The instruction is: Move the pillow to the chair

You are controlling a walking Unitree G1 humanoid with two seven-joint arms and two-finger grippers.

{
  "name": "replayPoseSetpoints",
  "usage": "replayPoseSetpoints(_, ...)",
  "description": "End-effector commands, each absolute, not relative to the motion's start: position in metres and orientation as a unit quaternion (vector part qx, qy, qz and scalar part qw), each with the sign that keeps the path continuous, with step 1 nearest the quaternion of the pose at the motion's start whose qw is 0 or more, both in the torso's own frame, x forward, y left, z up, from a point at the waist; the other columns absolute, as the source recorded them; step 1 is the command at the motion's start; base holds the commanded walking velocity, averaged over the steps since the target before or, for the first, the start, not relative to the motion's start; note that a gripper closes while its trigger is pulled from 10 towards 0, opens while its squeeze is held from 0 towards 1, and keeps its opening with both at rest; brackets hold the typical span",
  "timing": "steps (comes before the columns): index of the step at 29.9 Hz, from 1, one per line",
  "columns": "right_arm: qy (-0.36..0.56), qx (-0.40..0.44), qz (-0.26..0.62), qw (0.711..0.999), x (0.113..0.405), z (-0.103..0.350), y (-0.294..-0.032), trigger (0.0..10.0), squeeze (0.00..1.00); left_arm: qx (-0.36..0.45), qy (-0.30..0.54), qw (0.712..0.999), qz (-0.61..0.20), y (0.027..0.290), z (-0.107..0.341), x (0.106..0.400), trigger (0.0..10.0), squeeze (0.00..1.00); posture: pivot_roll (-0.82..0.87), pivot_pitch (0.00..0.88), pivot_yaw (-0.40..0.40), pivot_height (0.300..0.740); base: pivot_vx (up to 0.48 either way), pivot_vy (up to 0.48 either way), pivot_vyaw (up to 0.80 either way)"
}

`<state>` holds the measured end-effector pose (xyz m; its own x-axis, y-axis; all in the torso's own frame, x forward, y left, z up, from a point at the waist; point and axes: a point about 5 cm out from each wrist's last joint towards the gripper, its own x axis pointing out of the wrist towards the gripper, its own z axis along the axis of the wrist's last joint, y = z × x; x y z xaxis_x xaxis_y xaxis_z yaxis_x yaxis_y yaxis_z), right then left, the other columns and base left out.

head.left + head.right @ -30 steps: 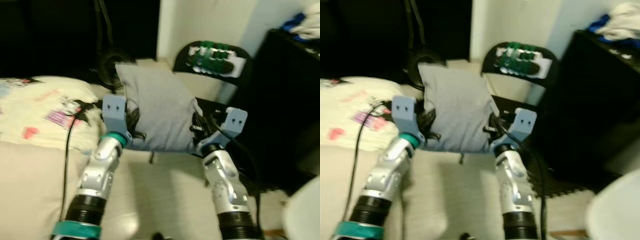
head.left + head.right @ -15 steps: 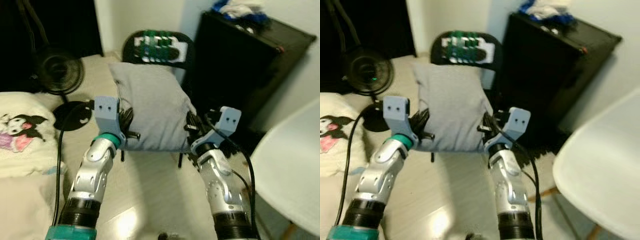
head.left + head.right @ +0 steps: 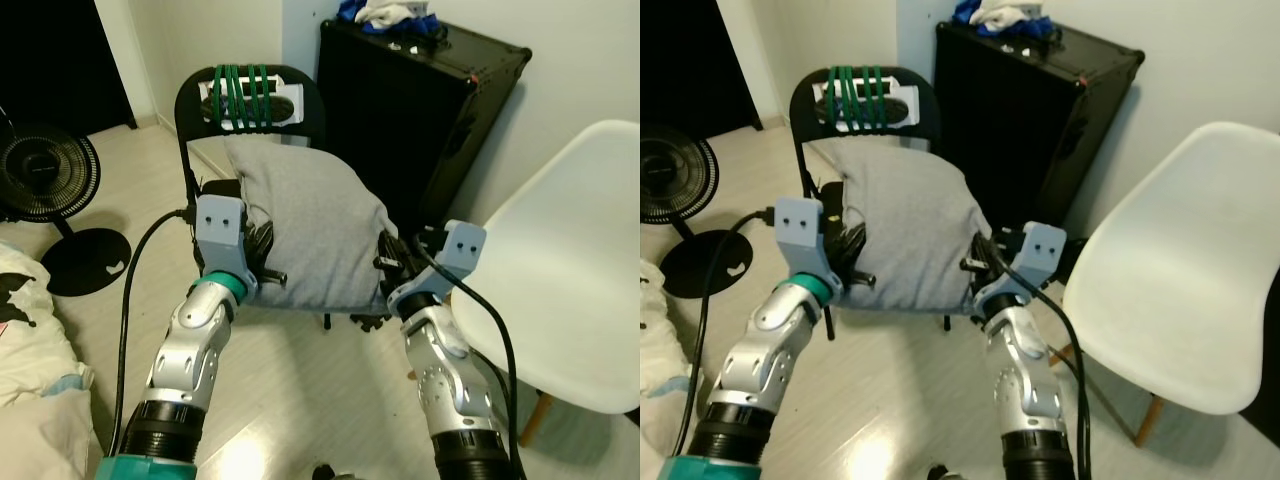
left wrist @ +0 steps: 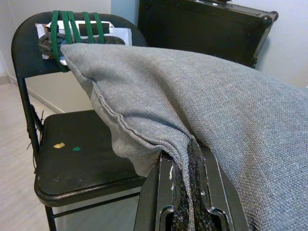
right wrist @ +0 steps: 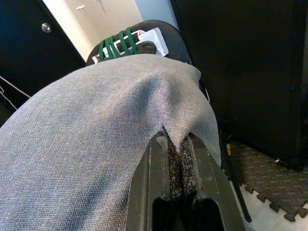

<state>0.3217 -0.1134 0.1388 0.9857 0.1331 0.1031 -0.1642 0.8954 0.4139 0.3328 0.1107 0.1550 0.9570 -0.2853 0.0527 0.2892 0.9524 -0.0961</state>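
Pinching the grey pillow (image 3: 312, 232) by its left and right edges, the left gripper (image 4: 186, 159) and right gripper (image 5: 177, 148) each have their black fingers pressed together on the fabric. It hangs between them above the seat of the black folding chair (image 4: 72, 159), whose backrest is wrapped in green straps (image 3: 240, 84). A white chair (image 3: 560, 290) stands to the right.

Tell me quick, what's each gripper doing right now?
Left gripper: shut on the grey pillow, pinching its edge.
Right gripper: shut on the same pillow's other edge.
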Motion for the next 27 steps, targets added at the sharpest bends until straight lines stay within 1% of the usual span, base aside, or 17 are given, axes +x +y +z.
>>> replayPoseSetpoints(1, -0.049, 0.215, 0.094, 0.971, 0.3212, 0.1461, -0.1066, 10.0, 0.00, -0.056, -0.033, 0.982, -0.175, 0.1007, 0.1614, 0.3306, 10.0, 0.00, 0.02, 0.000, 0.048, 0.740, 0.000, 0.000, 0.00)
replayPoseSetpoints(10, -0.042, 0.215, 0.091, 0.971, 0.3202, 0.1433, -0.1063, 10.0, 0.00, -0.061, -0.030, 0.982, -0.177, 0.1004, 0.1614, 0.3302, 10.0, 0.00, 0.03, 0.000, 0.049, 0.740, 0.000, 0.000, 0.00)
replayPoseSetpoints(16, -0.037, 0.216, 0.094, 0.971, 0.3193, 0.1420, -0.1029, 10.0, 0.00, -0.066, -0.029, 0.982, -0.177, 0.1010, 0.1618, 0.3293, 10.0, 0.00, 0.03, 0.002, 0.049, 0.740, 0.256, 0.000, 0.00)
replayPoseSetpoints(27, -0.035, 0.218, 0.090, 0.971, 0.3189, 0.1411, -0.1043, 10.0, 0.00, -0.067, -0.028, 0.981, -0.181, 0.1012, 0.1614, 0.3289, 10.0, 0.00, 0.03, 0.006, 0.054, 0.740, 0.322, 0.000, 0.00)
